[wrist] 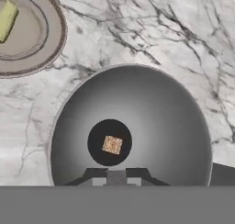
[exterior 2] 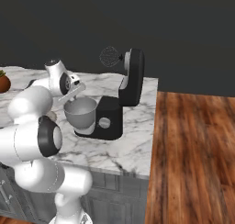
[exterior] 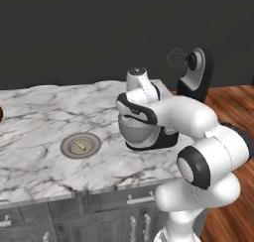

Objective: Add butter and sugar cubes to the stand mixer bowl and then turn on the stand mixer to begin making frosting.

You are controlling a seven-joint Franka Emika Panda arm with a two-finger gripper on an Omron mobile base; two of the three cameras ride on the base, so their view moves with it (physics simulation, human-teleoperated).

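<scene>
Right at the bottom of the hand view sit the two dark tips of the pincer (wrist: 116, 177), pressed close together and holding nothing. They hang just over the near rim of the stand mixer bowl (wrist: 156, 113), looking straight down into it.

One sugar cube (wrist: 112, 145) lies in the dark round spot at the very bottom of the bowl (it is a tiny tan square). I cannot see any other cubes.

Up and to the left in the hand view, just beside the bowl but not touching it, is a flat round grey plate (wrist: 43, 58). A pale yellow stick of butter (wrist: 8, 19) lies on the plate, half cut off by the edge of the view. From the left base view the plate (exterior: 81, 146) is on the white marble tabletop (exterior: 39, 112), left of the bowl, with the butter (exterior: 80, 146) lying in its middle.

From the right base view the grey bowl (exterior 2: 81, 112) stands on the foot of the black stand mixer (exterior 2: 120, 103). Its head is tilted up and back, so the wire whisk (exterior 2: 109, 57) sticks out high above the bowl. A silver round knob (exterior 2: 104, 123) shows on the mixer's body. The white hand of the arm (exterior 2: 58, 78) hangs over the bowl's left side.

Brown wood floor (exterior 2: 193, 163) lies to the right of the tabletop.
</scene>
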